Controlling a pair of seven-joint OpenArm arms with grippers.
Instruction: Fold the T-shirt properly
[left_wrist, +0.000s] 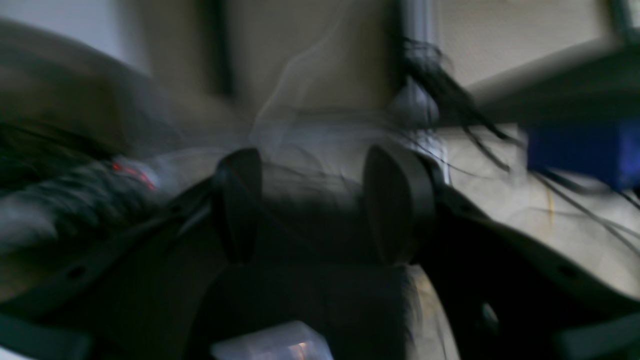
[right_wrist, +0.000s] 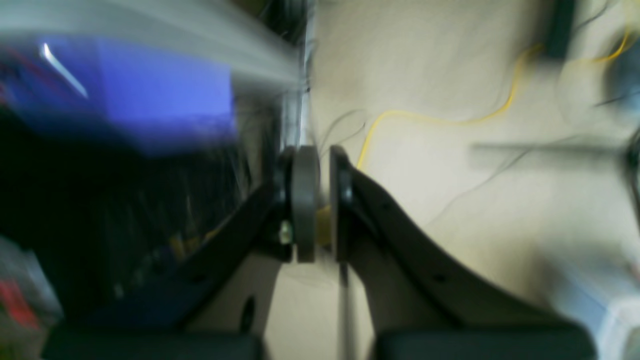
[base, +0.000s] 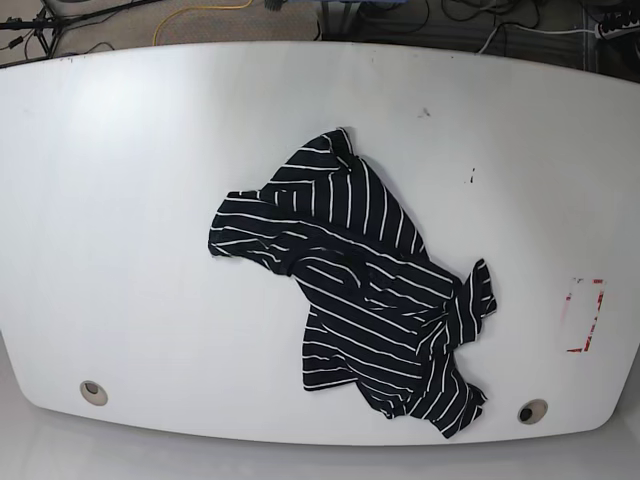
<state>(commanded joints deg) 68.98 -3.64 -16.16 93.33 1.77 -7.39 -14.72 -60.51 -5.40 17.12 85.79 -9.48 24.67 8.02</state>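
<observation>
Striped navy cloth, the T-shirt (base: 355, 290), lies crumpled mid-table (base: 120, 200), well clear of both jaws. The left gripper (left_wrist: 320, 205) gapes wide; the right gripper (right_wrist: 320, 210) seems nearly closed, empty, though blurred. Pinching bunched layers could worsen the tangle.

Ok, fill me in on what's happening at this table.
Nothing is being handled yet. The T-shirt lies crumpled and unfolded on the white table, with neither arm over it in the base view. Both wrist views are blurred; the left gripper is open and empty, and the right gripper is nearly closed on nothing.
</observation>
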